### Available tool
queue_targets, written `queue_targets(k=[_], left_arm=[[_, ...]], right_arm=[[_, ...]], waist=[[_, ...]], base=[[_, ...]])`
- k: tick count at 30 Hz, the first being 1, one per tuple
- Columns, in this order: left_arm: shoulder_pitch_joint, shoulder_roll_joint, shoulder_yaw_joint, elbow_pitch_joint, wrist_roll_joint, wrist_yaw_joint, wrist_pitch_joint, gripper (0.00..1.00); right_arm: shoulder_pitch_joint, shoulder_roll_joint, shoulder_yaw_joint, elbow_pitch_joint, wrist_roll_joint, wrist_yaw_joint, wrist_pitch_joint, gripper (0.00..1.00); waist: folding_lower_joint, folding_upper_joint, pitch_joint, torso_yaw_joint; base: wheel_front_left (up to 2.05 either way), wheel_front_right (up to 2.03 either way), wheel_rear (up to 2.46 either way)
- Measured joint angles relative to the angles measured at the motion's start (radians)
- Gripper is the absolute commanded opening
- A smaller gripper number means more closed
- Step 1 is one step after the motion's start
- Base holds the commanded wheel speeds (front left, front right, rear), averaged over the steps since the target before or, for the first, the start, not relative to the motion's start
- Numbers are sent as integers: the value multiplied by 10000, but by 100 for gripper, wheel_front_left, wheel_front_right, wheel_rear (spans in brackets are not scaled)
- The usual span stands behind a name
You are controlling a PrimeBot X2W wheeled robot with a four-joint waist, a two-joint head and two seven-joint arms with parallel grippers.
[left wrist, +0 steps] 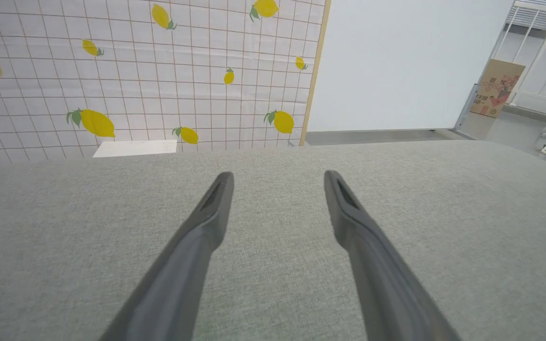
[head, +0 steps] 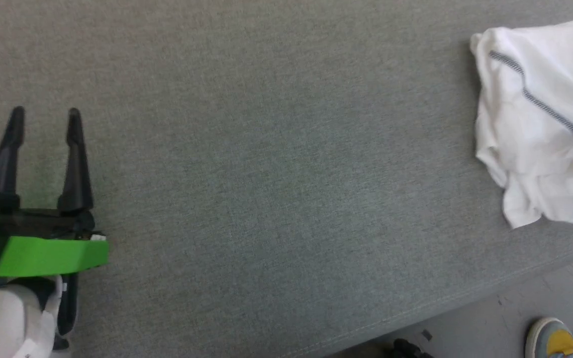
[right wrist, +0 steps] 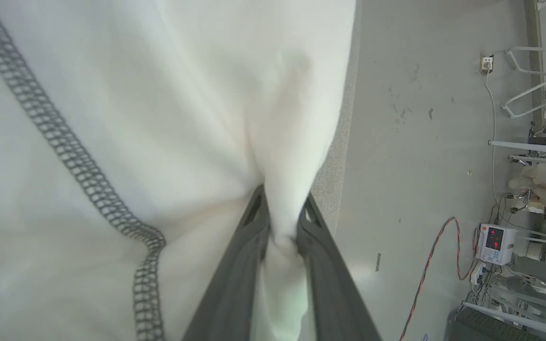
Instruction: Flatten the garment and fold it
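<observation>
The garment, white with a dark zigzag seam, lies bunched at the right edge of the grey padded table in the head view. Far from it, at the lower left, my left gripper hovers over bare table, open with nothing between its fingers. In the right wrist view my right gripper is shut on a pinched fold of the garment, and white fabric bulges between its fingers. The seam runs down that view's left side.
The table's front edge runs along the lower right, with grey floor below it and a person's shoe there. A lemon-print wall stands beyond the table. Cables and equipment sit on the floor.
</observation>
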Motion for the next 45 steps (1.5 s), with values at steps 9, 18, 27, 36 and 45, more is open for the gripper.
queue_targets(k=[9,18,27,36,45], left_arm=[[277,286,451,-1049,-12,232,424,100],[460,345,541,-1087,-40,278,393,100],[467,40,311,-167,-165,355,-155,100],[564,-531,132,966,-514,522,-562,100],[701,-1032,167,1661,-637,842,-736,100]], right_arm=[[-565,-418,-2090,963,-1016,0,-458,0],[-607,-345,-3407,1256,-2065,0,-798,100],[-1164,259,-3033,92,-1170,-2,-2403,100],[-1120,1741,-2382,-2238,188,-2,-3229,100],[905,4077,-3177,-4335,121,-4,-4201,100]], waist=[[1,0,1143,400],[0,0,1223,793],[0,0,231,916],[-2,-1,-1288,1300],[-2,0,-2837,2099]], base=[[0,0,0],[0,0,0],[0,0,0],[0,0,0],[0,0,0]])
